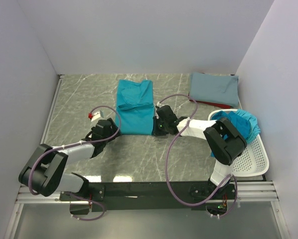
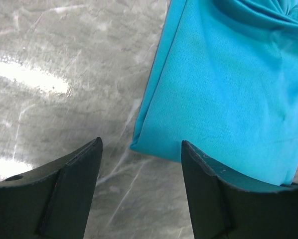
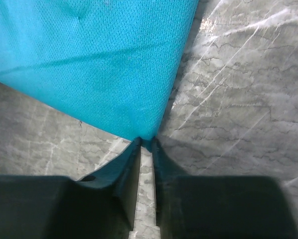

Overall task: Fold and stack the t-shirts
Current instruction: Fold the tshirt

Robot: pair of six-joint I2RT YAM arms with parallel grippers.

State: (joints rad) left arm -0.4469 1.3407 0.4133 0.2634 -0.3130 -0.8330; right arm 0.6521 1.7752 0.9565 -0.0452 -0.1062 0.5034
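On the table (image 1: 79, 94) the teal t-shirt (image 1: 135, 107) lies half folded at centre, well apart from the grey-blue shirt (image 1: 214, 88) at the back right. We judge the fold could skew if one corner lifts alone, or the thin pinch slips. Our right hand (image 3: 146, 144) is clamped on the near right corner. Our left hand (image 2: 141, 149) gapes wide, holding nothing, beside the near left corner.

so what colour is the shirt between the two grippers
Bright teal t-shirt, best seen in the right wrist view.
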